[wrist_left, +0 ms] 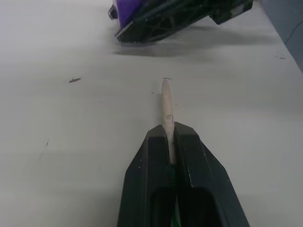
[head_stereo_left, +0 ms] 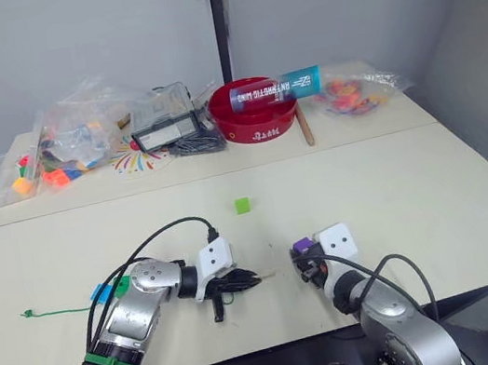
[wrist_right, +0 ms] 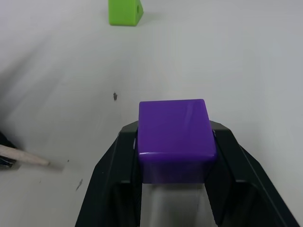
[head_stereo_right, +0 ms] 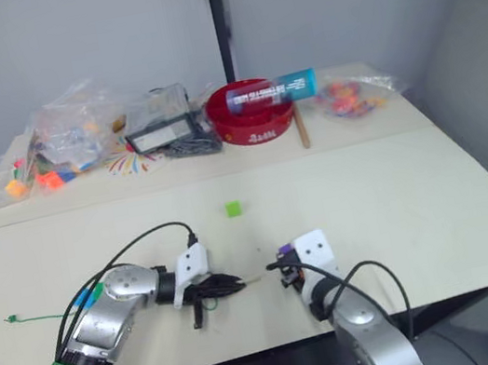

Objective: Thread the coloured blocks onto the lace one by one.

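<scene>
The small purple plastic cube [wrist_right: 173,137] sits clamped between the closed black fingers of the right gripper [head_stereo_left: 307,258], low over the pale table [head_stereo_left: 417,199]. At its nine o'clock the left gripper [head_stereo_left: 243,282] is pinched shut on the thin green lace [head_stereo_left: 59,312], whose pale stiff tip [wrist_left: 166,101] juts out toward the cube, near it but not touching. A light green plastic cube [head_stereo_left: 242,205] lies loose at about eleven o'clock. The likely failure: the tip misses the hole, which I cannot see, and bends or skids off the face.
</scene>
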Controlling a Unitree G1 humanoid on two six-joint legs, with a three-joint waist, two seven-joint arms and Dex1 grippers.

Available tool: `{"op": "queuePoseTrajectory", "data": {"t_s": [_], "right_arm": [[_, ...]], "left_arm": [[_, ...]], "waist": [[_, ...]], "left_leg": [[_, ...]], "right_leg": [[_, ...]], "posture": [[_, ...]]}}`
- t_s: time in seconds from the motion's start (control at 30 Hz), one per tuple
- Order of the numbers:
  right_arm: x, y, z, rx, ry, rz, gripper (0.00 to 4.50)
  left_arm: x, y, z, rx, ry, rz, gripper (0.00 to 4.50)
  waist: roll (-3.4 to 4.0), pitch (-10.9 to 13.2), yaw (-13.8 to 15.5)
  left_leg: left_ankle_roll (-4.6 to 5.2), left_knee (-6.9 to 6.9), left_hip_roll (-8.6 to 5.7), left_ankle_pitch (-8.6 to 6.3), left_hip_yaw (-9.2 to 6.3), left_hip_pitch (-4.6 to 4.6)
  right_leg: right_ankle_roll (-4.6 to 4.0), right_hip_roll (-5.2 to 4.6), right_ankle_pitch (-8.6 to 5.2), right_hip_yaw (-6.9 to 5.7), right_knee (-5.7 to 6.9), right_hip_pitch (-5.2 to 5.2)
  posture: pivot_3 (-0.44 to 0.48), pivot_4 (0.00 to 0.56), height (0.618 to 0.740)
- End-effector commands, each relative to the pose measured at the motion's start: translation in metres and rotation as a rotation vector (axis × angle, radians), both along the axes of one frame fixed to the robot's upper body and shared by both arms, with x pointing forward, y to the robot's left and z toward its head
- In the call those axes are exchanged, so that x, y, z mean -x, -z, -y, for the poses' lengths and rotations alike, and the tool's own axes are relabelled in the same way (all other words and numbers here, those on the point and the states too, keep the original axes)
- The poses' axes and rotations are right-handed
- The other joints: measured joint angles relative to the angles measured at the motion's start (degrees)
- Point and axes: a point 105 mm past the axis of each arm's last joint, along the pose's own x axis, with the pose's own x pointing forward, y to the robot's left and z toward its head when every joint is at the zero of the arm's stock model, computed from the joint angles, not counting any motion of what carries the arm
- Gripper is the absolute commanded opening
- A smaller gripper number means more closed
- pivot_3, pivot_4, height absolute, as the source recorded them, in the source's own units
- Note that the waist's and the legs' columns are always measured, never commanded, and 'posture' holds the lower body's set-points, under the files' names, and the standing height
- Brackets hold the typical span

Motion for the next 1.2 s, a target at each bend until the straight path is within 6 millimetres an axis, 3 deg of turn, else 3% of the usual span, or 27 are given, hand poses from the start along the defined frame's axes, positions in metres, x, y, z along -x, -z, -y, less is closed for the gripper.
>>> {"op": "queuePoseTrajectory", "data": {"t_s": [0.03,0.13,0.2,0.3,0.43,0.6,0.7,0.8,0.87,1.2], "right_arm": [[-0.003,0.012,0.003,0.014,0.045,-0.036,1.18],[-0.003,0.027,0.003,0.015,0.056,-0.090,1.18],[0.000,0.027,0.000,-0.018,0.038,-0.094,2.25],[0.002,0.016,0.000,-0.053,0.012,-0.058,3.23],[0.004,-0.014,0.010,-0.034,-0.057,0.046,4.48],[0.011,-0.054,0.016,0.073,-0.356,0.162,4.48],[0.014,-0.064,0.019,0.130,-0.595,0.157,4.48],[0.020,-0.058,0.024,0.192,-0.855,0.064,4.48],[0.008,-0.051,0.032,0.289,-0.983,0.002,4.48],[-0.046,-0.030,0.040,0.569,-1.173,-0.022,4.48]], "left_arm": [[-0.001,-0.008,0.003,0.013,0.017,0.019,0.00],[-0.002,-0.009,0.002,0.013,0.017,0.022,0.00],[-0.003,-0.009,0.001,0.011,0.015,0.023,0.00],[-0.003,-0.009,0.000,0.008,0.013,0.024,0.00],[-0.002,-0.009,-0.001,0.007,0.011,0.024,0.00],[-0.003,-0.009,-0.003,0.008,0.003,0.025,0.00],[-0.003,-0.009,-0.002,0.008,0.005,0.024,0.00],[-0.003,-0.008,-0.001,0.007,0.013,0.023,0.00],[-0.003,-0.009,0.000,0.008,0.019,0.025,0.00],[0.001,-0.018,0.001,0.012,0.025,0.050,0.00]], "waist": [[-0.01,-0.01,0.15],[-0.08,-0.05,0.30],[-0.10,-0.07,0.41],[-0.10,-0.07,0.56],[-0.10,-0.07,1.16],[-0.10,-0.06,1.04],[-0.10,-0.05,0.89],[-0.12,-0.03,0.91],[-0.14,-0.02,0.92],[-0.14,-0.02,1.01]], "left_leg": [[0.00,0.00,-0.01,0.00,0.01,-0.01],[0.00,-0.01,0.01,0.00,0.01,0.08],[0.00,-0.01,0.02,0.00,0.01,0.18],[0.00,-0.01,0.04,0.00,0.02,0.20],[0.00,0.02,-0.02,0.00,0.02,0.13],[0.02,0.04,-0.03,-0.01,0.03,0.02],[0.03,0.00,0.06,-0.01,0.00,0.07],[0.06,0.03,0.08,-0.03,0.04,0.06],[0.08,0.05,0.08,-0.04,0.06,0.07],[0.06,0.08,0.06,-0.03,0.11,-0.10]], "right_leg": [[0.00,-0.01,0.00,0.00,-0.01,-0.01],[0.00,0.00,0.00,0.00,-0.01,0.06],[0.00,0.00,0.00,0.00,-0.02,0.16],[-0.01,0.02,0.00,0.01,-0.02,0.17],[0.00,-0.02,0.00,0.01,-0.04,0.16],[0.00,-0.02,0.00,0.01,-0.08,0.09],[-0.01,0.08,0.00,-0.03,-0.09,0.13],[-0.01,0.08,-0.01,-0.04,-0.18,0.20],[-0.02,0.08,-0.01,-0.04,-0.19,0.22],[-0.01,0.02,0.00,-0.03,-0.13,0.02]], "posture": [[0.000,0.150,0.740],[0.000,0.150,0.740],[0.000,0.150,0.740],[0.000,0.150,0.740],[0.000,0.150,0.740],[0.000,0.150,0.740],[0.000,0.150,0.740],[0.000,0.150,0.740],[0.000,0.150,0.740],[0.000,0.150,0.740]]}}
